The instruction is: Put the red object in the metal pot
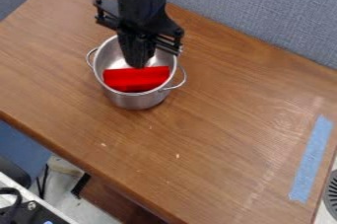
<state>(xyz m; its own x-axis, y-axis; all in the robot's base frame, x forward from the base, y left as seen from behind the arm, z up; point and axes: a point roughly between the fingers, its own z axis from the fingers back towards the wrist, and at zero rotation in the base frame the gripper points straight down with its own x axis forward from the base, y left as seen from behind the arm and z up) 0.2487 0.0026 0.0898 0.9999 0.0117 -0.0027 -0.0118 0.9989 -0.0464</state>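
I see my hand [137, 58] pressed together, reaching into the pot [110, 53] above the red piece [137, 78].

Even, soft overhead light lit the wooden table [224, 139]; a pale sheen lay toward its right edge. The picture was low-resolution, slightly soft throughout.

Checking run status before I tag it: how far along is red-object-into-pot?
Done: the red object already lies inside the metal pot on the wooden table. In hand: the gripper is down at the pot's mouth, fingers together over the red piece; whether it is touching is unclear. Left: apparently only clearing the arm away.
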